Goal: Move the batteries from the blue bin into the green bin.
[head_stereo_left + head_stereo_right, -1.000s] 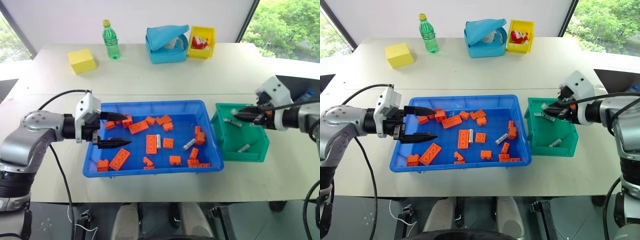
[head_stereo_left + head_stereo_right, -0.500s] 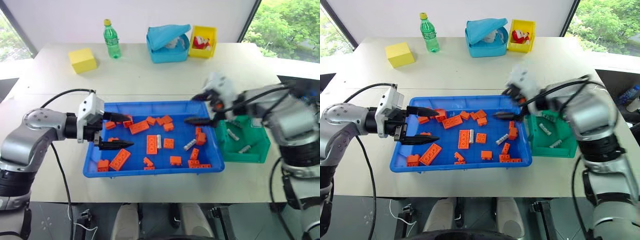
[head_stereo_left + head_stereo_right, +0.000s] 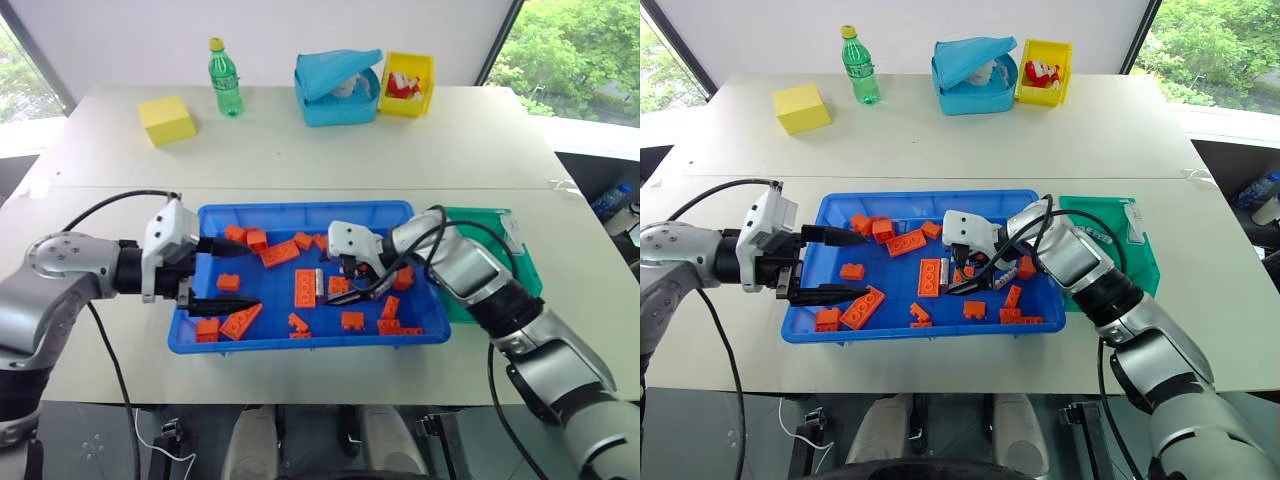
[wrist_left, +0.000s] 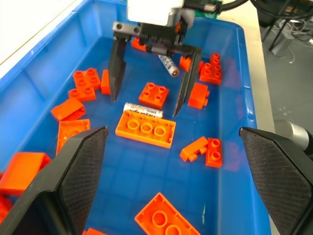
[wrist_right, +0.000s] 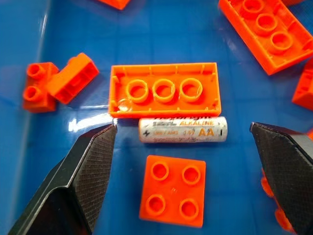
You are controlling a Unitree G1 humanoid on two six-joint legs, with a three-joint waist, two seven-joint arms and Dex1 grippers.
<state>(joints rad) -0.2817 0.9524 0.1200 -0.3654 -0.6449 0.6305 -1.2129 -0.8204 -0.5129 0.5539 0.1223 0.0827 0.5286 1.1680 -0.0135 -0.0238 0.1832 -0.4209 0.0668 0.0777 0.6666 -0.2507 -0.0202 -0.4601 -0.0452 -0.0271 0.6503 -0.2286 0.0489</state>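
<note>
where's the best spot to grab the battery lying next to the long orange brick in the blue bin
Grip the battery by its two ends, coming from above. It lies flat against the long orange brick, with a square brick close on its other side, so fingers likely fit best at its two free ends. The open right gripper already straddles it that way.
</note>
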